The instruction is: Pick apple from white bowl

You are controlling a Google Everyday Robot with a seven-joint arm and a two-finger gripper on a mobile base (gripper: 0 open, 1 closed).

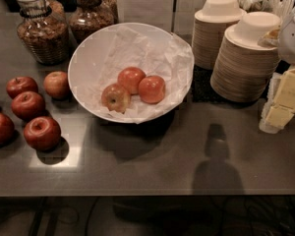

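The gripper (pixel 284 102) is at the far right edge, well above the dark table (pixel 152 166), and it shows as pale yellow blocks under a white-grey arm piece (pixel 292 33). It is open. Nothing can be seen in its grip. It is well apart from the white bowl (pixel 88 58). Just beside it to the left stand two stacks of beige bowls (pixel 246 68). Further left is the white bowl, wide and lined with crumpled white paper (pixel 137 43). Three apples sit in the bowl, close together. The apple (pixel 151 89) is the smooth orange-red one on the right side of the bunch. It touches a second orange-red apple (pixel 131 79) next to it. A yellow-patched apple (pixel 115 97) sits in front on the left. Behind the bowl stand two glass jars (pixel 42 31) with brown food inside. On the table to the left of the bowl lie dark red apples (pixel 42 132), out of the bowl.
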